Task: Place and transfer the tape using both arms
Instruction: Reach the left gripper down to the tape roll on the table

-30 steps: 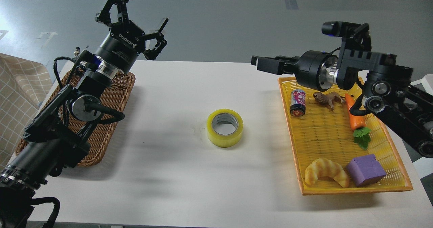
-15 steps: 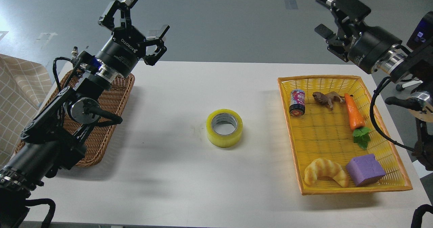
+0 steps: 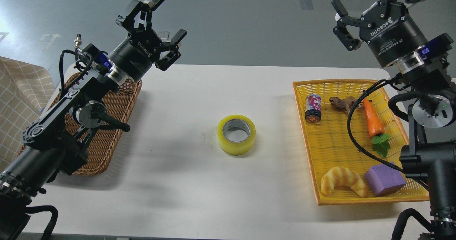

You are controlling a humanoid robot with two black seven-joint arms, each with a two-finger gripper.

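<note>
Yellow tape lies flat on the white worktop, between and well below both sets of fingers, untouched. Left fingers are spread wide and empty high up, to the right of the wicker basket. Right fingers are also spread, holding nothing, above the yellow tray. Grasping, transfer and placing all appear left to do.

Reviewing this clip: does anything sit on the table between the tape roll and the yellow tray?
No. In the head view, only bare white table lies between the tape and the yellow tray.
</note>
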